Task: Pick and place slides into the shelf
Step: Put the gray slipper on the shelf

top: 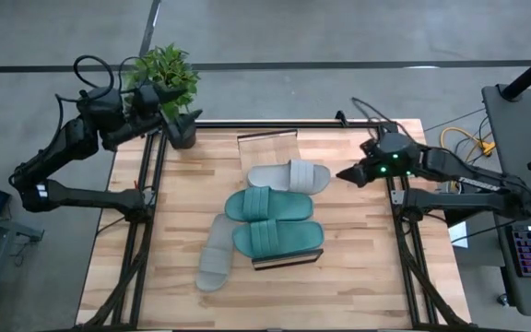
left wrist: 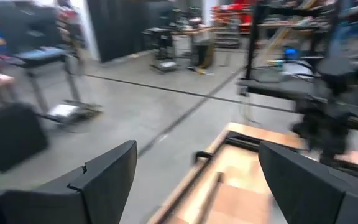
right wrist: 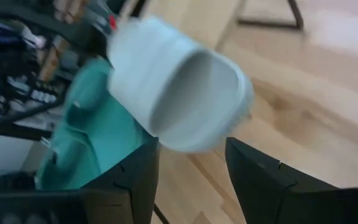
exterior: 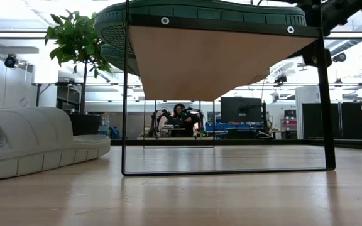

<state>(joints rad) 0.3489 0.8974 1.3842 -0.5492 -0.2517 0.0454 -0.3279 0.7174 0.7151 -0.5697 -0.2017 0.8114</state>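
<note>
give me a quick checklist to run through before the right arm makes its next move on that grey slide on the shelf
1. Right gripper is near the target: ok, it sits just off the end of the grey slide on the shelf.
2. Right gripper's fingers are apart around nothing: ok, the right wrist view shows the slide beyond the fingers, not between them.
3. Both teal slides are on the shelf: ok, side by side.
4. Grey slide fully seated on the shelf: cannot tell.
5. Second grey slide placed: not ok, it lies on the table beside the shelf.
6. Left gripper out of the way: ok, open, by the potted plant.
</note>
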